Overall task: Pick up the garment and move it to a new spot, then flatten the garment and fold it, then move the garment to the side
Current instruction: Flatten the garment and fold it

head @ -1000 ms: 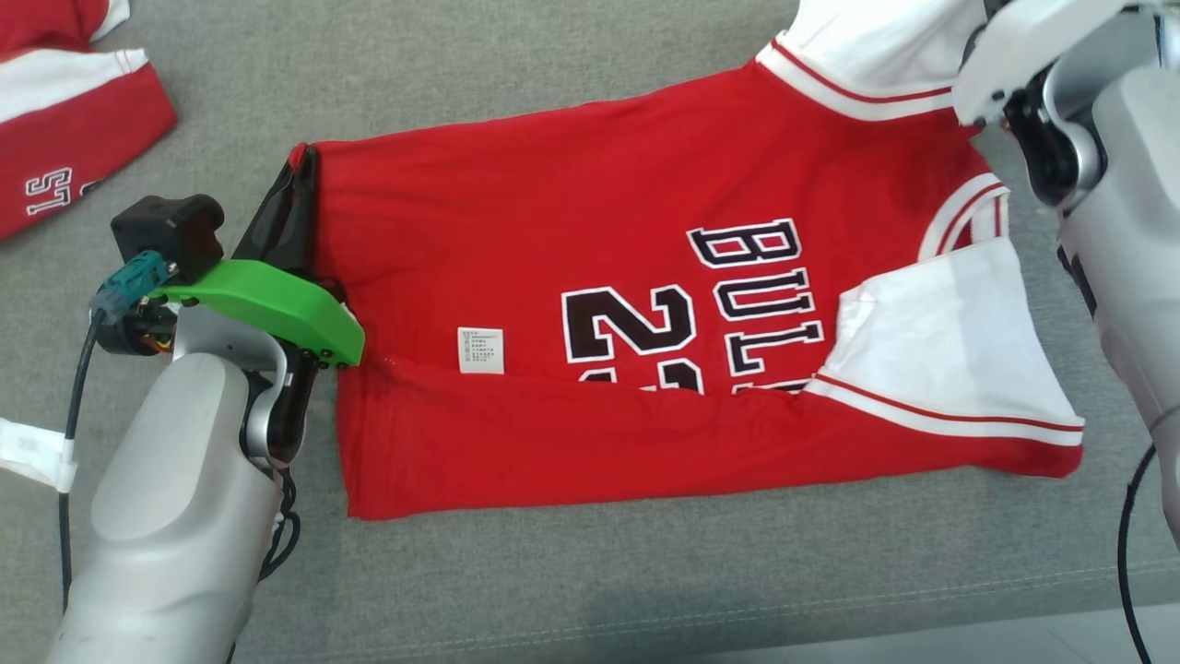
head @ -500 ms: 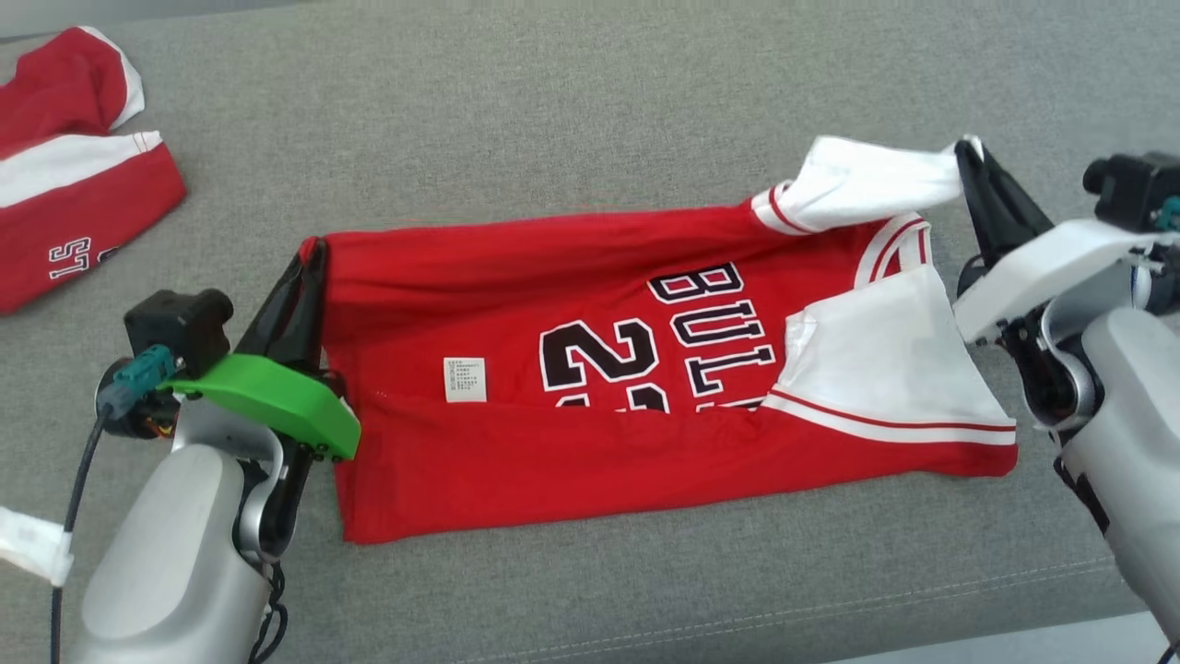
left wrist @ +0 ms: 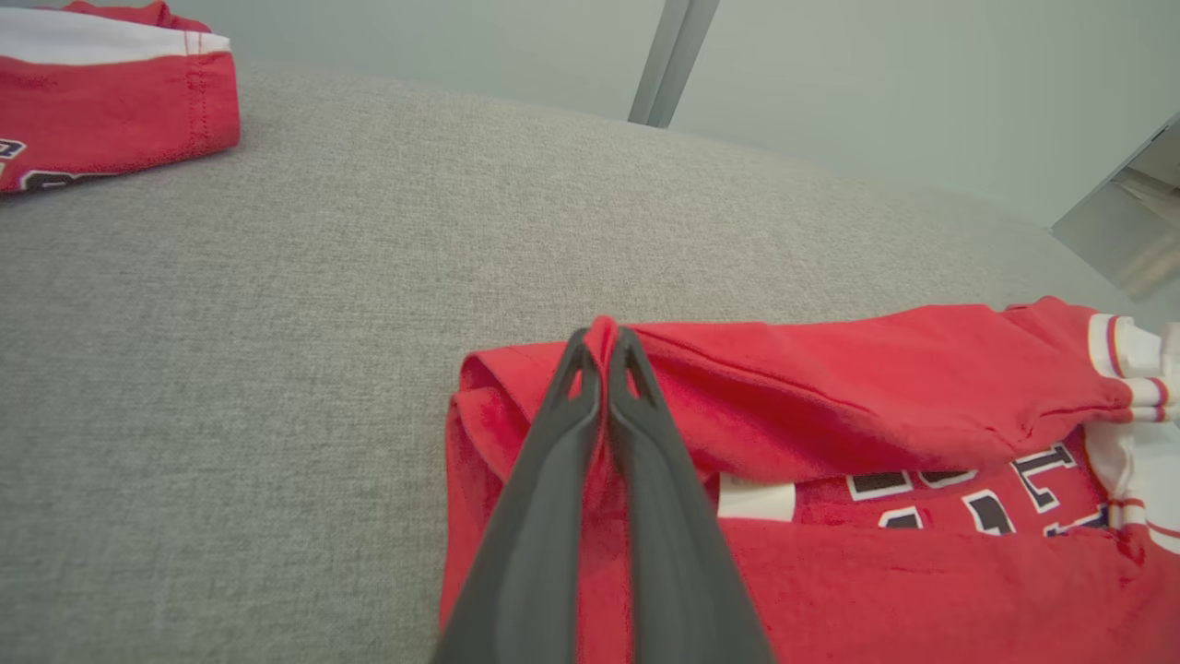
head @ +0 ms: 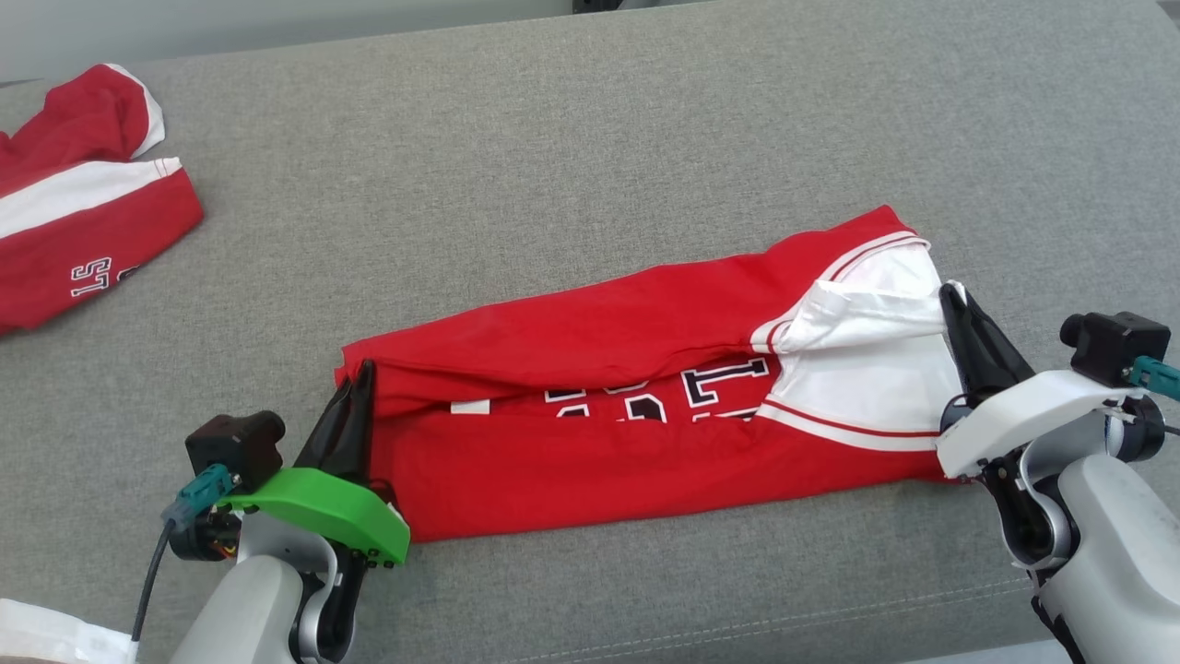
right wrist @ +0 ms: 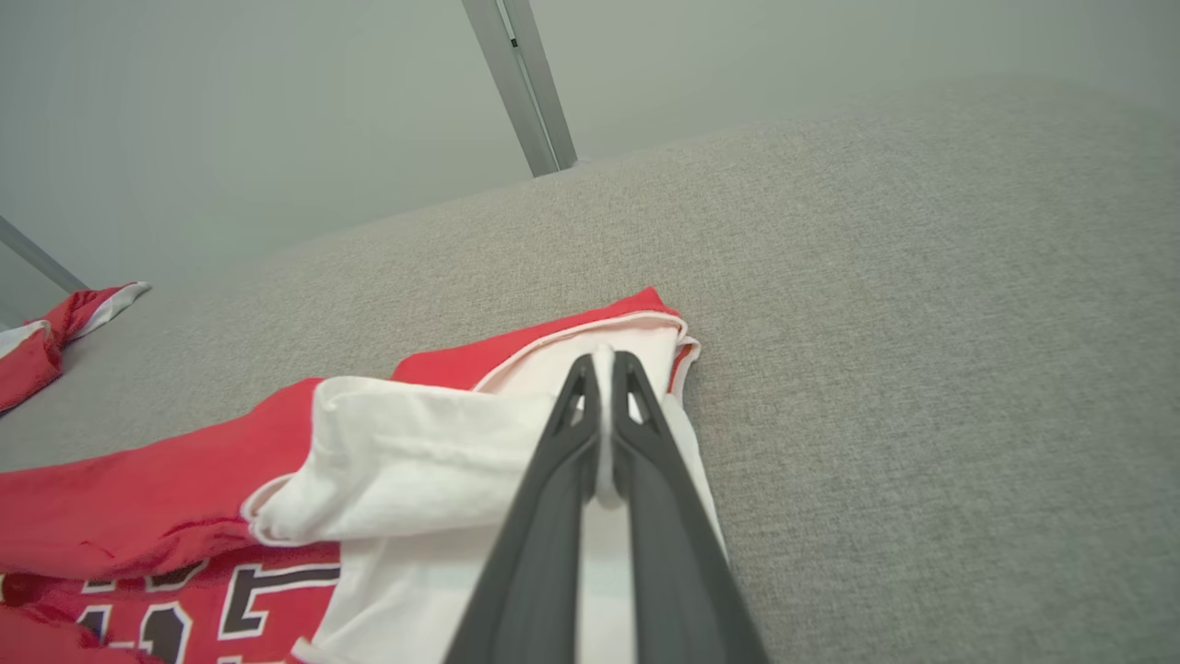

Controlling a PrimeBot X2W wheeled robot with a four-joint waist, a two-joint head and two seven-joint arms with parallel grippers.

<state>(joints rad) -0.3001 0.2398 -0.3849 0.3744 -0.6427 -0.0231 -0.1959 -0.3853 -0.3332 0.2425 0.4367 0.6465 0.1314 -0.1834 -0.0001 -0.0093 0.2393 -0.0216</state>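
Note:
The garment (head: 645,406), a red jersey with white sleeves and black lettering, lies across the grey cushion, its far long edge folded over toward me. My left gripper (head: 366,367) is shut on the jersey's red bottom hem; the left wrist view shows the fabric pinched between the fingertips (left wrist: 604,337) above the garment (left wrist: 876,406). At the other end my right gripper (head: 949,293) is shut on the white sleeve edge, and the right wrist view shows white cloth between its tips (right wrist: 604,360) on the garment (right wrist: 415,452).
A second red and white garment (head: 83,231) lies at the far left of the cushion (head: 553,138). The cushion's front edge (head: 737,618) runs some way below the jersey. A white tag (head: 470,407) shows on the jersey's inner side.
Both grippers carried the jersey's far edge toward me, folding the top part over the lettering. The head camera also tilted, so the whole scene has shifted down in the picture.

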